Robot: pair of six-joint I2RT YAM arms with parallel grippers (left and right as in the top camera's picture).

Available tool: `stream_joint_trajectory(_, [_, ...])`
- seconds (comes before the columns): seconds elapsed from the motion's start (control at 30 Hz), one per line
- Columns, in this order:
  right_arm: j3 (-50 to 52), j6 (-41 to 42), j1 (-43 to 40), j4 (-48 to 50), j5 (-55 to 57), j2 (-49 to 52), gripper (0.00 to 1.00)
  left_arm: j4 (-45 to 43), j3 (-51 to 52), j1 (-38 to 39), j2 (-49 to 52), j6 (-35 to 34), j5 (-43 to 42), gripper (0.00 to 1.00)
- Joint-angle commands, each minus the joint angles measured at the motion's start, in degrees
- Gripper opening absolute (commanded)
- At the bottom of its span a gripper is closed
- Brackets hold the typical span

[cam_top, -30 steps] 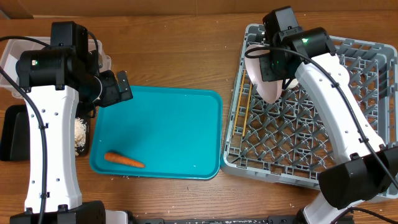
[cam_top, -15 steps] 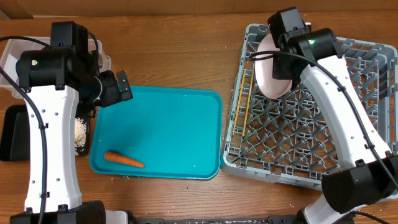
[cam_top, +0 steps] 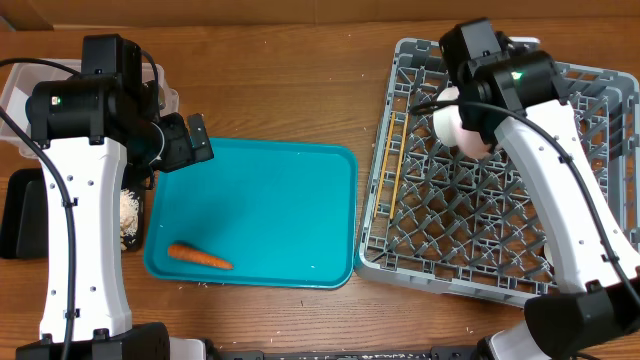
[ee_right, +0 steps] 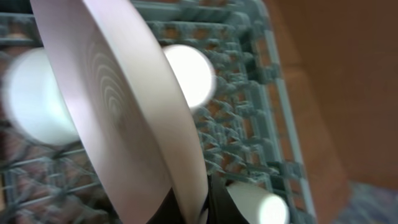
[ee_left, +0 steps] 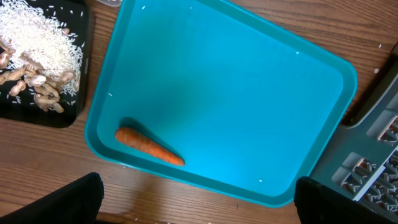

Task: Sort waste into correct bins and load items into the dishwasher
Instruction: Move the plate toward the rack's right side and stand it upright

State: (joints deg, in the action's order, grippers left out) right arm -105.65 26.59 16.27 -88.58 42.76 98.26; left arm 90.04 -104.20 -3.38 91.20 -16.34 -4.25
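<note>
My right gripper (cam_top: 468,108) is shut on the rim of the round white plate (cam_top: 455,128) and holds it nearly on edge over the back left part of the grey dish rack (cam_top: 600,215). In the right wrist view the plate (ee_right: 124,112) fills the left, pinched between my fingers (ee_right: 202,208), with white bowls (ee_right: 189,74) in the rack below. Chopsticks (cam_top: 395,170) lie in the rack's left side. My left gripper (cam_top: 190,140) is open and empty above the teal tray (cam_top: 300,200). The orange carrot (cam_top: 200,257) lies on that tray and also shows in the left wrist view (ee_left: 149,145).
The black tray (ee_left: 37,109) left of the teal tray holds rice (ee_left: 40,40) and food scraps (ee_left: 43,93). The clear tub (cam_top: 20,90) stands at the back left, mostly behind my left arm. Bare wooden table runs between the teal tray and the rack.
My right gripper has carried the plate to the right over the rack, turning it more on edge. The left arm and the carrot have not moved.
</note>
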Motion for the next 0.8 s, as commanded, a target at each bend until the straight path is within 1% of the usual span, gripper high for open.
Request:
stream_joint_trajectory(0.0, [-0.55,12.13,-0.52,-3.58,13.73,-2.12,0.04,-0.04,0.24,0.02,0.28,0.5,-0.2,1.0])
stream_joint_trajectory(0.07, [-0.5,14.45,-1.79,-4.76,14.8,-2.03,0.04,-0.04,0.24,0.02,0.28,0.52,-0.15,1.0])
stream_joint_trajectory(0.2, [-0.46,14.62,-4.48,-4.96,11.39,-1.73,0.04,-0.11,0.24,0.02,0.28,0.52,-0.17,1.0])
stream_joint_trajectory(0.33, [0.7,14.6,-5.27,-5.68,10.97,-1.22,0.04,-0.09,0.24,0.02,0.28,0.74,-0.2,1.0])
stream_joint_trajectory(0.6, [10.05,15.54,-5.27,-4.55,10.25,-1.16,0.04,-0.28,0.24,0.02,0.28,0.74,-0.17,1.0])
stream_joint_trajectory(0.77, [14.08,15.56,-5.25,-2.64,5.6,-1.16,0.04,-0.33,0.24,0.02,0.31,0.72,-0.2,1.0])
